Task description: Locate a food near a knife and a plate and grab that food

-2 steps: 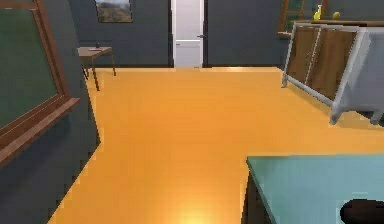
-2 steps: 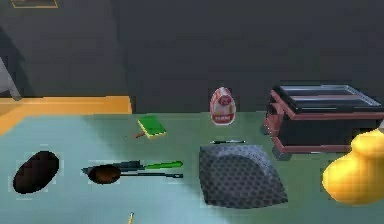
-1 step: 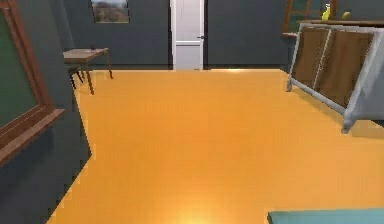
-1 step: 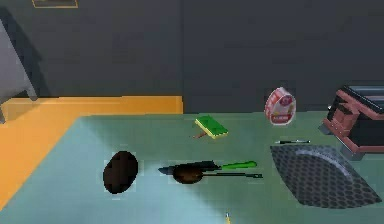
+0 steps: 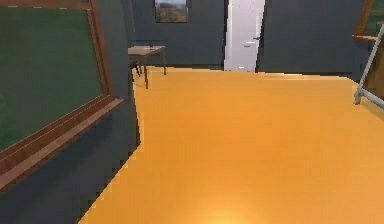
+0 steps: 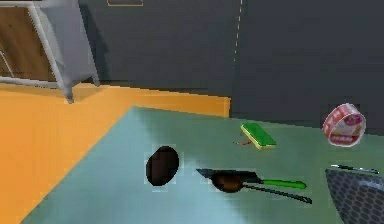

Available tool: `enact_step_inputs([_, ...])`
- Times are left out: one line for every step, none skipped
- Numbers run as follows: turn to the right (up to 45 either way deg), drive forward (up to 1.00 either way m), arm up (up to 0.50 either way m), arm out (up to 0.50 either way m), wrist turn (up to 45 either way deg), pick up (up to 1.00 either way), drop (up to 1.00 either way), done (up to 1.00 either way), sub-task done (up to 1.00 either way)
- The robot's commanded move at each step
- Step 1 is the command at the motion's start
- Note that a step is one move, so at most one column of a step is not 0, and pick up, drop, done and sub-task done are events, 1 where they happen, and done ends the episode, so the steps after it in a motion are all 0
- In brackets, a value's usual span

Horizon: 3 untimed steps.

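In the arm side view a pale green counter point(image 6: 120, 170) carries a knife point(image 6: 262, 183) with a grey blade and a green handle, lying flat. The small brown oval against the knife's blade end is the bowl of a spoon with a thin dark handle. Left of it is a solid dark brown oval lump, which could be a food such as a potato.
On the counter lie a green and yellow sponge point(image 6: 258, 135), a pink-patterned white roll point(image 6: 344, 123) and a dark gridded thing point(image 6: 358, 195). A grey shelf unit point(image 6: 60, 50) stands on the orange floor point(image 5: 250, 140). Ahead are a framed green board point(image 5: 45, 70), a small table point(image 5: 147, 55) and a white door point(image 5: 243, 35).
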Motion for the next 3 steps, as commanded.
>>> enact_step_inputs([0.0, 0.0, 0.5, 0.0, 0.0, 0.0, 0.0, 0.0, 0.0])
enact_step_inputs([0.0, 0.0, 0.38, 0.0, 0.0, 0.0, 0.0, 0.0, 0.0])
enact_step_inputs([0.0, 0.0, 0.0, 0.08, 0.0, 0.0, 0.0, 0.0, 0.0])
